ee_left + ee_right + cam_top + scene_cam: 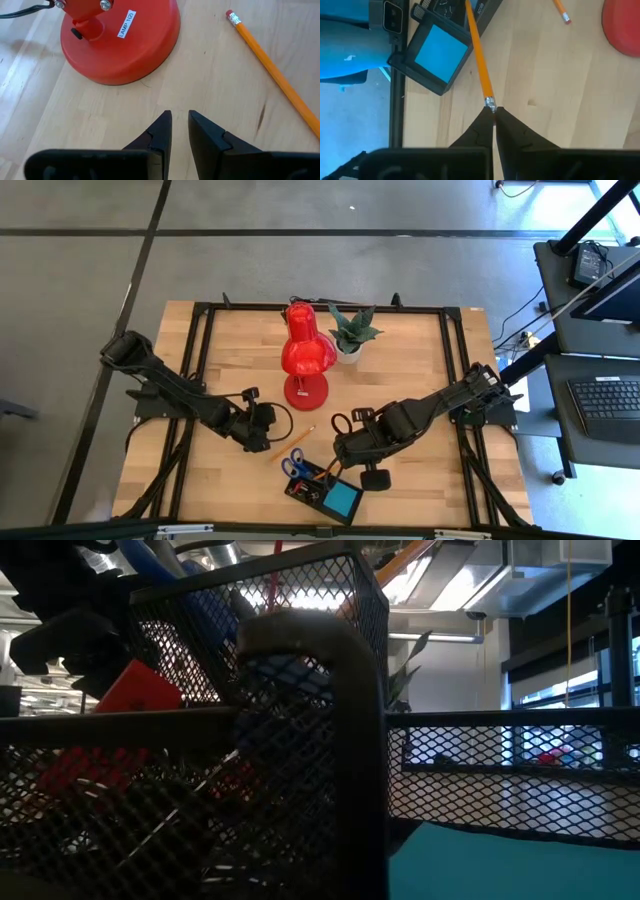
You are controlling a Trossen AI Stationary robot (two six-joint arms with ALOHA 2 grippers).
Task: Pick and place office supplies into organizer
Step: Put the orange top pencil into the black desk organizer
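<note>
The organizer point(318, 492), a black mesh tray, sits near the table's front edge with a blue note pad point(440, 52) in one compartment. Blue-handled scissors point(294, 466) lie at its far left corner. My right gripper point(493, 111) hangs just above and behind the organizer, shut on an orange pencil point(477, 55). A second orange pencil point(275, 75) lies flat on the wood. My left gripper point(180, 117) hovers left of it, near the lamp base, with a narrow gap between its fingers and nothing in it. In the low view a red block point(140, 690) shows behind the mesh. My right gripper pinches the pencil at its metal ferrule and eraser end point(490, 104), only at the fingers' free ends. The fingers come from above, pointing steeply down, in line with the pencil. The pencil reaches from them toward the organizer; whether its tip rests in it, I cannot tell.
A red desk lamp point(305, 355) stands at the table's middle, its round base point(120, 40) close in front of my left gripper. A small potted plant point(350, 332) stands beside it at the far side. Bare wood lies to the left and right.
</note>
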